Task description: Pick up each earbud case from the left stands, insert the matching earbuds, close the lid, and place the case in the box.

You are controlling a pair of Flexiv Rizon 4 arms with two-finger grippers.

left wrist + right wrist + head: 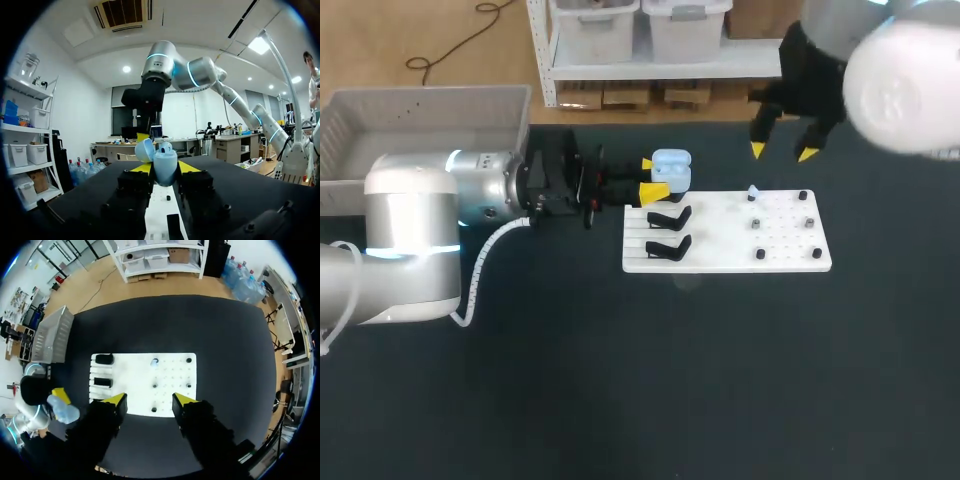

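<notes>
Progress looks early. Our left gripper is clamped on the pale blue earbud case, which has its lid open and sits just off the white board at the board's ten o'clock corner. Our right gripper hangs with its fingers spread and empty at twelve o'clock of the board's peg side, above a pale blue earbud that stands on a peg. One bud is already in the case. Two dark shapes on the board's nine o'clock side are empty stands. The box sits at the table's ten o'clock, and we see no case in it. We judge that much remains to be done: inserting the other bud, closing the lid and boxing the case.
</notes>
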